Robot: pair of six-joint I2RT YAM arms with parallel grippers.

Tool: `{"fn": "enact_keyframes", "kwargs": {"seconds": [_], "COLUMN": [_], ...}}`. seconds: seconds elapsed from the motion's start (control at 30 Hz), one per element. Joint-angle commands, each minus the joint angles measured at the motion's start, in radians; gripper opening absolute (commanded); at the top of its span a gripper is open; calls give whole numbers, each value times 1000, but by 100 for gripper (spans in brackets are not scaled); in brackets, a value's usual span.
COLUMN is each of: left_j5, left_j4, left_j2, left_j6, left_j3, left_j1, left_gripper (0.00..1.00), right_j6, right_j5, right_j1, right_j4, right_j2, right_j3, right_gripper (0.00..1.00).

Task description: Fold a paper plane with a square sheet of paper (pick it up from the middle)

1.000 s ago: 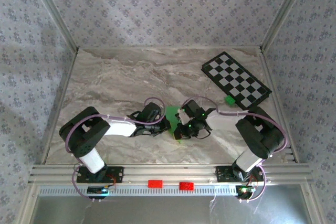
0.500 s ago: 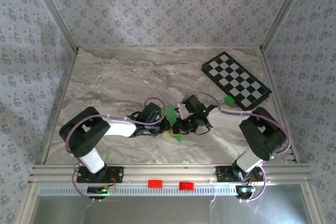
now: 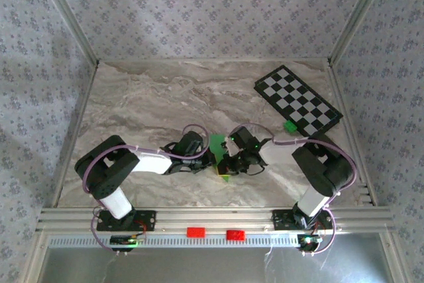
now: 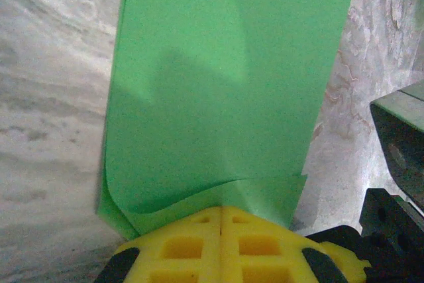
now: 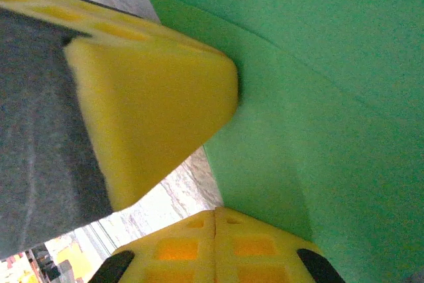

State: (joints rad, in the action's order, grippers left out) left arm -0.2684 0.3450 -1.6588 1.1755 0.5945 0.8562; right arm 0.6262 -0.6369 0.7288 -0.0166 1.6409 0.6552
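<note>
The left gripper (image 4: 222, 220) has its yellow fingers pressed tight on the thin bright green square sheet of paper (image 4: 225, 84). In the left wrist view the sheet runs up toward 12 o'clock and looks doubled over. It sits mid-table, a bit toward 6 o'clock. At its 3 o'clock, the right gripper (image 5: 215, 225) presses on it too. A fold seems under way — next, the crease likely needs pressing flat.
</note>
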Motion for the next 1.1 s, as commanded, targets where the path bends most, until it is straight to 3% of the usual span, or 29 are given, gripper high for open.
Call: {"fn": "enact_keyframes", "kwargs": {"seconds": [0.0, 0.8, 1.0, 1.07], "left_j5": [53, 63, 55, 58], "left_j4": [-125, -135, -133, -131], "left_j2": [-45, -62, -58, -58], "left_j6": [-2, 7, -1, -1], "left_j3": [-44, -41, -35, -35], "left_j1": [5, 5, 7, 9], "left_gripper": [0, 0, 0, 0], "right_j6": [25, 10, 16, 41], "right_j5": [-10, 8, 3, 40], "right_j1": [1, -8, -16, -29], "right_j4": [-70, -141, -191, -167], "right_j2": [-21, -171, -280, -312], "right_j3": [-43, -154, -91, -73], "right_gripper": [7, 10, 7, 2]}}
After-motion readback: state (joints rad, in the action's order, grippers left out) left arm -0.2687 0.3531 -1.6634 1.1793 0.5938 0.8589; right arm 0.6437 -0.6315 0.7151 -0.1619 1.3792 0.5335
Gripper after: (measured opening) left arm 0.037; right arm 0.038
